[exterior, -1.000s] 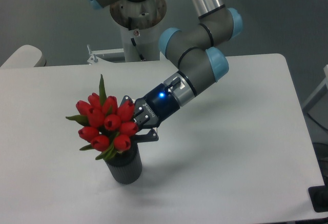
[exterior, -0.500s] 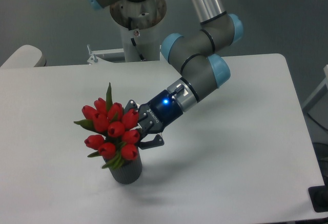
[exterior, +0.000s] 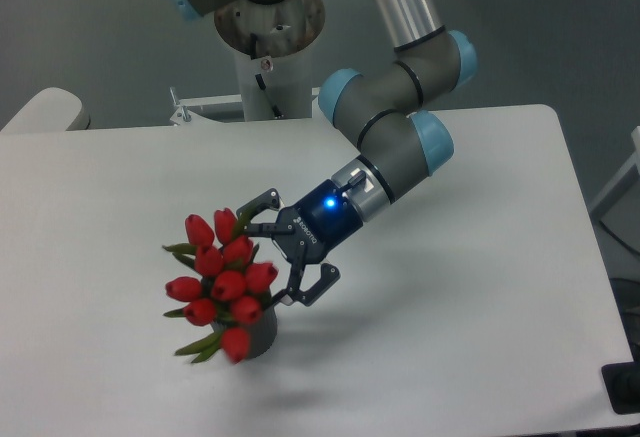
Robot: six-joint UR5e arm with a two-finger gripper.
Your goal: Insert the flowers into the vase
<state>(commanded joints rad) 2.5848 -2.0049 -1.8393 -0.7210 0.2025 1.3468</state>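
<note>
The flowers (exterior: pixel 222 277), a tight bunch of red tulip buds with green leaves, stand in the vase (exterior: pixel 264 333) at the front left of the white table (exterior: pixel 450 307). The bunch leans to the left and covers most of the vase; only part of its dark grey side shows. My gripper (exterior: pixel 263 259) is open just right of the bunch. Its fingers spread wide, one above the buds and one beside the vase rim, and hold nothing.
The arm's base column (exterior: pixel 268 27) rises behind the table's far edge. A beige rounded object (exterior: pixel 45 112) sits past the table's left corner. A dark object (exterior: pixel 622 389) lies by the front right corner.
The gripper has opened and let go of the flowers. The bunch has sunk lower into the vase and shifted slightly rightward. The arm has shifted slightly down and to the right.
</note>
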